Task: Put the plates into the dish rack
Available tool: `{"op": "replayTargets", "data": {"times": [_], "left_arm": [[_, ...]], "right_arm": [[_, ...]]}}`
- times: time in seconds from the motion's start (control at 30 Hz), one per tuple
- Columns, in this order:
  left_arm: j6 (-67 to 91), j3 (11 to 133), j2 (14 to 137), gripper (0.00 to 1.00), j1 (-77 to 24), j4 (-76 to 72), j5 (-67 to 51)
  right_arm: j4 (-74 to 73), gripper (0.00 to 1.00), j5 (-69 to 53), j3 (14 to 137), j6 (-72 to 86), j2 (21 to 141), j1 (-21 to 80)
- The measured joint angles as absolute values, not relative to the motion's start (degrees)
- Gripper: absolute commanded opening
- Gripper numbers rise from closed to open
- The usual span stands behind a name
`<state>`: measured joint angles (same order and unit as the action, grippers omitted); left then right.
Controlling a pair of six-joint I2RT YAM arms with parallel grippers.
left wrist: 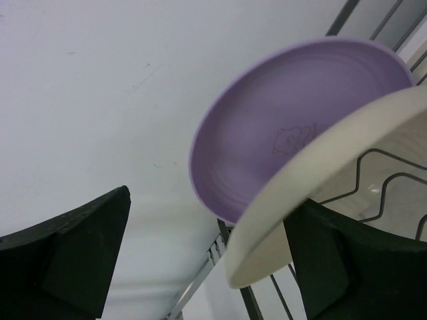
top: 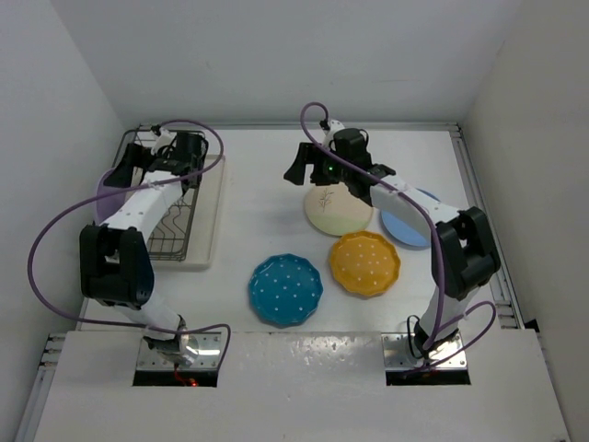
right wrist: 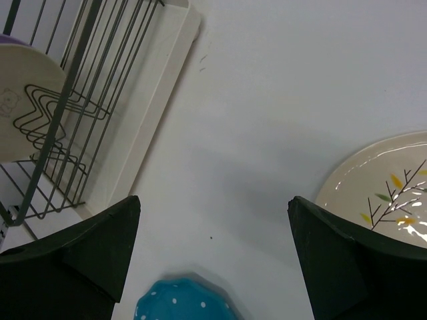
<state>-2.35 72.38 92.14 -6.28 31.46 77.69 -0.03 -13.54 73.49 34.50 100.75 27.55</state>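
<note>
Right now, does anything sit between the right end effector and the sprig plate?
Nothing visible does. The open right end effector hangs over the table, the sprig plate just beside it; the teal plate lies nearer the bases.

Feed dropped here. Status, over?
Left gripper open, right gripper open. In rack: purple plate, cream plate. On table: sprig, blue, orange, teal. Nothing blocking.
</note>
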Motion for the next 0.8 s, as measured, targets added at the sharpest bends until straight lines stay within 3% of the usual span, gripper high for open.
{"op": "replayTargets", "data": {"times": [0.6,0.8], "left_arm": [[-8.6,73.6,87.7,1.00,-1.5,31.0,72.9],[-10.4,77.6,87.7,1.00,-4.2,31.6,71.6]], "right_arm": [[1.2,0.92,-13.7,71.4,34.3,98.8,27.4],[1.3,0.94,-13.8,71.1,34.3,98.1,26.8]]}}
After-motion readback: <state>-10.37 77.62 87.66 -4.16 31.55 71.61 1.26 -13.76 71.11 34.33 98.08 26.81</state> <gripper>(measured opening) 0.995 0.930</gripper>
